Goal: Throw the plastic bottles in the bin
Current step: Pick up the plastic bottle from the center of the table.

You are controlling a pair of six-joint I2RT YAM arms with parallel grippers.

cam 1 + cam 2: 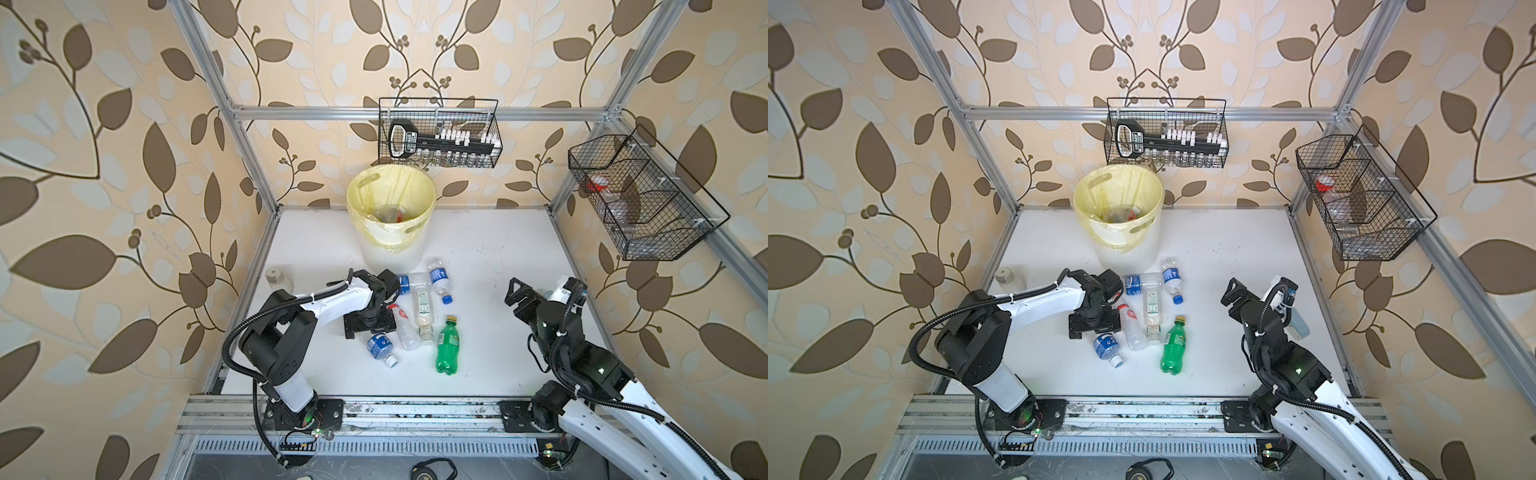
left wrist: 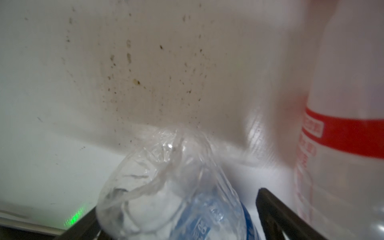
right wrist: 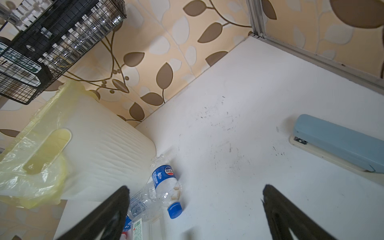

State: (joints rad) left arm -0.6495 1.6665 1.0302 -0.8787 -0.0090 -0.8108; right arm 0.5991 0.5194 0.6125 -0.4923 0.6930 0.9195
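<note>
- The left gripper [image 2: 177,199] had its jaws apart, straddling the base end of a crushed blue-label bottle [image 1: 380,345] on the desk [image 1: 498,257].
- The bottle's long axis ran from that gripper toward the desk's front edge, cap foremost.
- The bin [image 1: 390,253] stood beyond.
- The right gripper [image 3: 196,187], also spread and empty, was well apart.

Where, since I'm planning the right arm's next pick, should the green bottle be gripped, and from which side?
Probably grip the green bottle across its lower body, coming from above: it lies flat, cap toward the back, both sides free there.
</note>
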